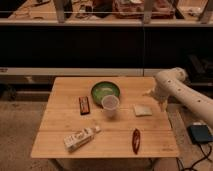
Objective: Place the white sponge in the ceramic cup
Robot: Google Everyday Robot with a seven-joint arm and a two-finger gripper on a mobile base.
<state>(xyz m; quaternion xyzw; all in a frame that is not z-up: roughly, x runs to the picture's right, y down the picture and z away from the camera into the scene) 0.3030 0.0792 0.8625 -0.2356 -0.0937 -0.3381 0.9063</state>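
1. Sponge (pixel 142 110) risk: lying so flat on the surface (pixel 65 120), it may slide away under a shallow pinch, we judge.
2. The cup (pixel 110 105), left of it and just in front of the bowl (pixel 105 90), looks light; a careless drop could topple it.
3. The gripper (pixel 160 99) hangs just right of the sponge; it is open.
4. The sponge looks thin, off-white and soft-edged.

Dim, warm light from above brightens the desk (pixel 60 115); behind it lies deep shadow. The pincer (pixel 161 101), at the desk's right edge, looks pale and lit.
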